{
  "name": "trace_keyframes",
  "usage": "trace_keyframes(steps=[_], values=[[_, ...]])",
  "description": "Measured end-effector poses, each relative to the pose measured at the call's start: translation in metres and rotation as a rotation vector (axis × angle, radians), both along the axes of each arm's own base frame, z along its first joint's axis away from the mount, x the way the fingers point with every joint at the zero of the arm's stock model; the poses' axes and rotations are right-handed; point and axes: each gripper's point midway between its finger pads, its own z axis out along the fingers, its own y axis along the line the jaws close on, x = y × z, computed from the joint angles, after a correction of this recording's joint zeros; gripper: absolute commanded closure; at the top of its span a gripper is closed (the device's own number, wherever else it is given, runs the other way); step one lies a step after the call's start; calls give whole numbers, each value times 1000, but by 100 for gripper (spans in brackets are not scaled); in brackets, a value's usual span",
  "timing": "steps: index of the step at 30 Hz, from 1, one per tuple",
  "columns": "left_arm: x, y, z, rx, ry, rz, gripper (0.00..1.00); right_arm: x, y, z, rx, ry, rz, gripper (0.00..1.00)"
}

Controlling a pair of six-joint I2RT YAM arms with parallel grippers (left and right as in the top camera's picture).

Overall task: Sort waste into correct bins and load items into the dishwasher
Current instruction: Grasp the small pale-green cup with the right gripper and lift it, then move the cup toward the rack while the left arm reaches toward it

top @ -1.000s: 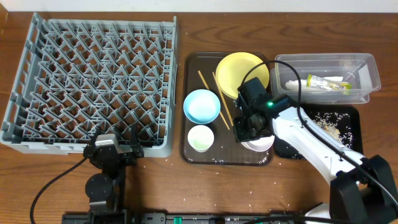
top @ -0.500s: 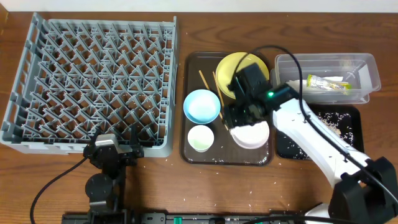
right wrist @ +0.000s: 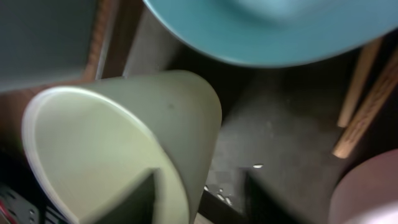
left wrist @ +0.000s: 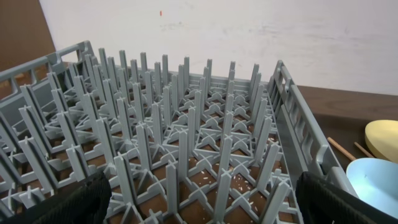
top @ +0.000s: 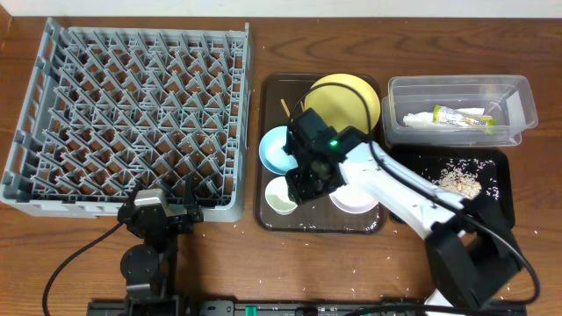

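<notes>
My right gripper [top: 299, 186] hangs over the small white cup [top: 279, 195] on the brown tray. In the right wrist view its jaws [right wrist: 204, 194] straddle the cup's [right wrist: 112, 137] wall, one finger inside and one outside with a gap, so it is open. Around it lie the light blue bowl [top: 274, 149], white bowl [top: 362, 198], yellow plate [top: 351, 95] and chopsticks [top: 284, 108]. My left gripper [top: 161, 200] stands open at the front edge of the grey dishwasher rack [top: 132, 114], holding nothing [left wrist: 199, 199].
The brown serving tray [top: 274, 219] sits right of the rack. At the far right, the clear tub [top: 520, 95] holds the wrapper [top: 461, 117] and napkin [top: 416, 118]. The black tray [top: 497, 195] holds rice scraps [top: 457, 180]. Loose grains dot the table.
My right gripper let go of the white bowl on the tray, swung left across it, and now sits over the small cup. The left arm has not moved.
</notes>
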Motion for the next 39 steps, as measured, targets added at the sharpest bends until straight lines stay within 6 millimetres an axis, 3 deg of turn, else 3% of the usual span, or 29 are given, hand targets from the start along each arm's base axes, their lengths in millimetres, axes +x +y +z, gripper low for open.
trace_keyframes(steps=[5, 8, 13, 17, 19, 24, 33, 39], values=[[0, 0, 0, 0, 0, 0, 5, 0, -2, -1, -9, 7, -11, 99], [0, 0, 0, 0, 0, 0, 5, 6, -6, 13, -2, -10, -28, 99], [0, 0, 0, 0, 0, 0, 5, 52, -23, 81, 126, -190, -137, 99], [0, 0, 0, 0, 0, 0, 5, 105, -68, 148, 244, -398, -313, 99], [0, 0, 0, 0, 0, 0, 5, 120, -85, 160, 270, -438, -373, 99], [0, 0, 0, 0, 0, 0, 5, 134, -106, 163, 308, -429, -443, 99], [2, -5, 3, -35, -29, -24, 5, 132, -102, 164, 339, -409, -435, 99], [5, -13, 22, -146, -83, -67, 5, 133, -100, 167, 354, -416, -428, 99]])
